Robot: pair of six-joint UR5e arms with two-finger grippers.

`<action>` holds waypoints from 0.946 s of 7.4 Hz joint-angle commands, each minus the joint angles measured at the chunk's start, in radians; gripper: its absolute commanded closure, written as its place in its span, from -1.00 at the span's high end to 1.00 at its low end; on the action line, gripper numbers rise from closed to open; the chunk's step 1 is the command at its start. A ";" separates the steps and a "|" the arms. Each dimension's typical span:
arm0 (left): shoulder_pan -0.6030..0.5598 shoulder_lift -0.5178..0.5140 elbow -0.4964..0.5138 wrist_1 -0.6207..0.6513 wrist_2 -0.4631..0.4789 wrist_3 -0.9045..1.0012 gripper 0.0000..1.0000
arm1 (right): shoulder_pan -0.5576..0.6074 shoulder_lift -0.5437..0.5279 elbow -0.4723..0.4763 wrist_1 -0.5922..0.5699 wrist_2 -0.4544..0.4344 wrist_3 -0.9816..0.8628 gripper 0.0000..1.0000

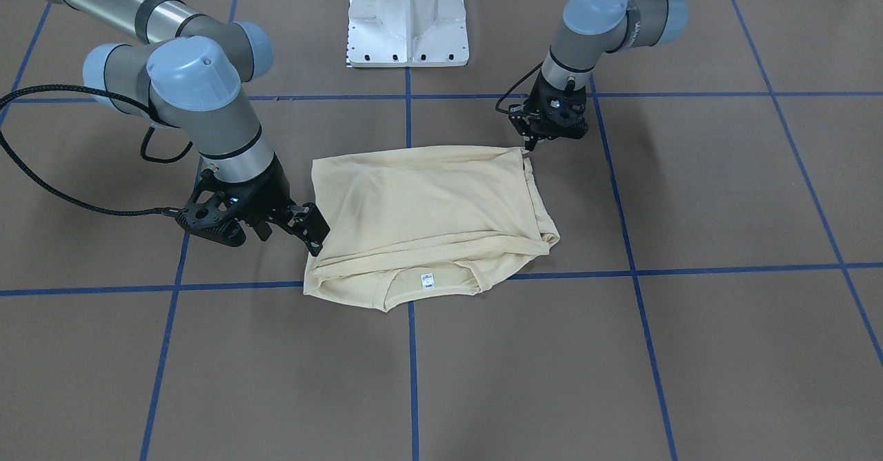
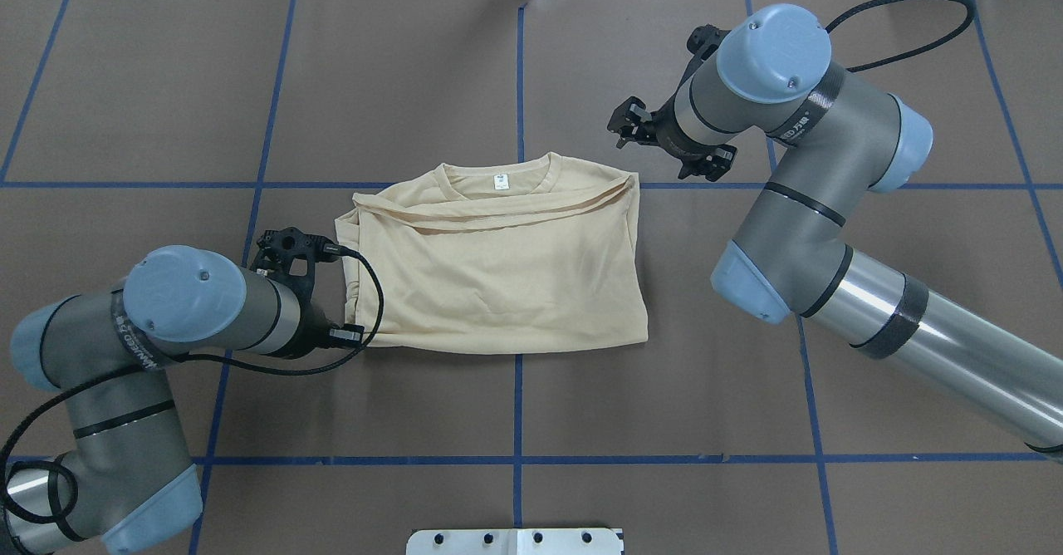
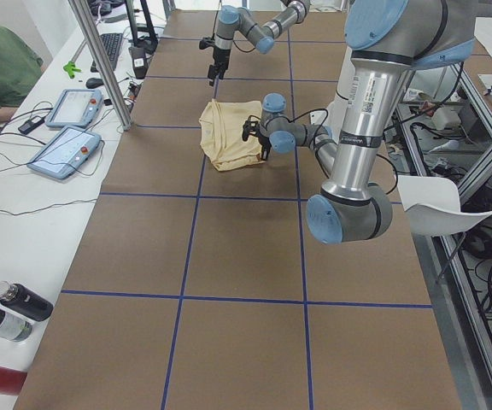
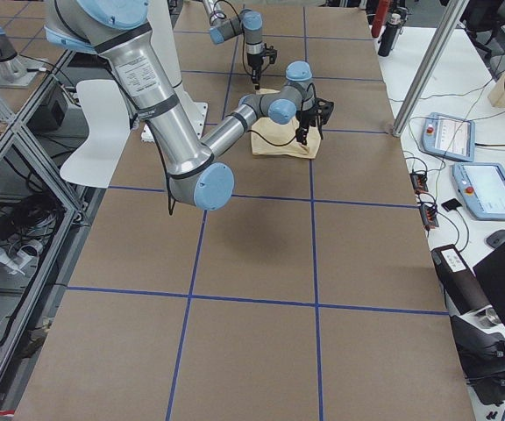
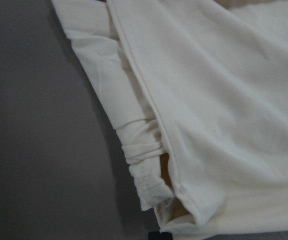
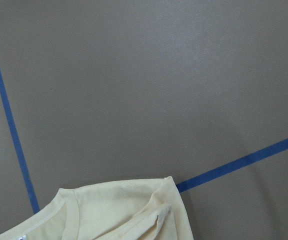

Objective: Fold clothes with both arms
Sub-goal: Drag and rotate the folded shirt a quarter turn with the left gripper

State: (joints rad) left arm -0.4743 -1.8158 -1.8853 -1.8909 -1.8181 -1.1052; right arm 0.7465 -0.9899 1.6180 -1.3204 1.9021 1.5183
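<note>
- The T-shirt [image 2: 498,272] lies folded to a rough rectangle in mid-table. Its long axis runs from my left to my right. The neck label [image 2: 501,180] faces up on the edge away from my base.
- My left gripper [image 1: 534,140] sits at the shirt's left corner nearest my base, tip touching or just beside the hem. It is shut.
- My right gripper [image 1: 312,234] hangs just beside the right corner on the collar edge, apparently clear of the cloth. It is open.
- The grippers stand at diagonal corners, and each arm is nearer its own short edge.
- A bunched sleeve [image 5: 139,165] protrudes at the left edge and will probably spill on lifting.
- Bare table [image 2: 664,422] surrounds the shirt, with the pedestal base [image 1: 407,26] well apart.
</note>
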 commanded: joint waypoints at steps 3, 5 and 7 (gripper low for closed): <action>-0.244 -0.121 0.263 -0.002 0.069 0.319 -1.00 | -0.010 0.004 -0.004 0.000 -0.008 -0.001 1.00; -0.332 -0.375 0.586 -0.019 0.082 0.384 -1.00 | -0.012 0.007 -0.003 0.000 -0.009 -0.001 1.00; -0.372 -0.604 0.890 -0.106 0.083 0.404 -1.00 | -0.013 0.005 -0.003 0.000 -0.009 -0.004 1.00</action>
State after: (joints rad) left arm -0.8199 -2.2759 -1.1850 -1.9448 -1.7368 -0.7145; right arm 0.7341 -0.9846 1.6147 -1.3208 1.8931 1.5150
